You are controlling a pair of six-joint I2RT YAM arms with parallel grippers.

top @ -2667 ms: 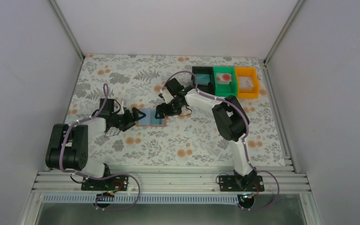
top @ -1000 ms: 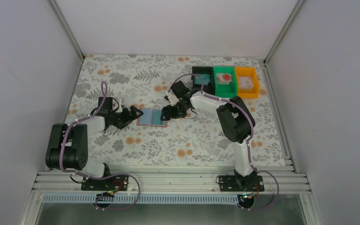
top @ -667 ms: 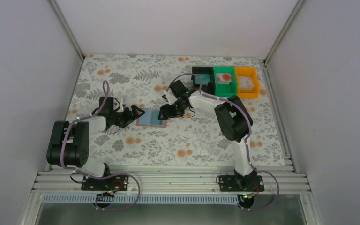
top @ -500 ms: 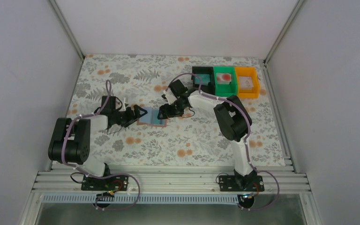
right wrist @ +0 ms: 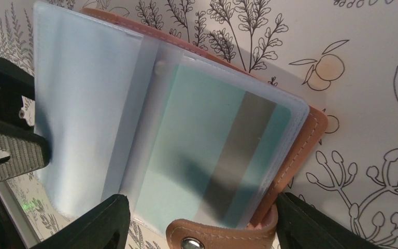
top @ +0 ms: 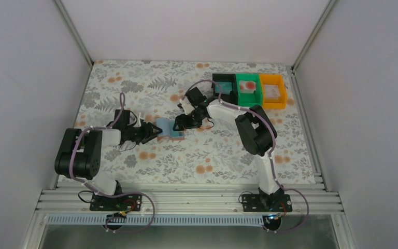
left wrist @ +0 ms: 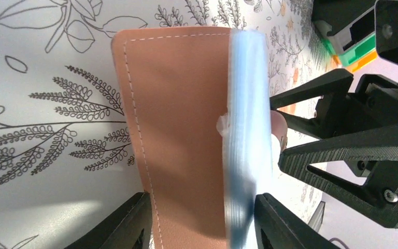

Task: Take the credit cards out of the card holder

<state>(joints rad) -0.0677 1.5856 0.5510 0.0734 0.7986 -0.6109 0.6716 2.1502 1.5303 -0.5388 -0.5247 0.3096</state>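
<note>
The card holder [top: 169,129] lies mid-table, salmon outside, pale blue sleeves inside. In the left wrist view its left flap [left wrist: 181,129] stands raised, and my left gripper [left wrist: 202,228] has one finger against the salmon cover and the other against the blue sleeve edges. My right gripper [right wrist: 210,228] stands open astride the right half, where a teal credit card [right wrist: 212,155] with a grey stripe sits under a clear sleeve. The snap strap [right wrist: 223,233] curls between its fingers. From above, the left gripper [top: 153,130] and right gripper [top: 179,124] face each other across the holder.
A black bin [top: 223,93], a green bin [top: 247,96] and an orange bin [top: 272,99] stand in a row at the back right, each with a card inside. The floral cloth [top: 212,155] covers the table between white walls.
My left gripper slid right onto the holder's left edge and its jaws narrowed; the left flap folded up, so the holder looks narrower from above. The right gripper barely moved.
</note>
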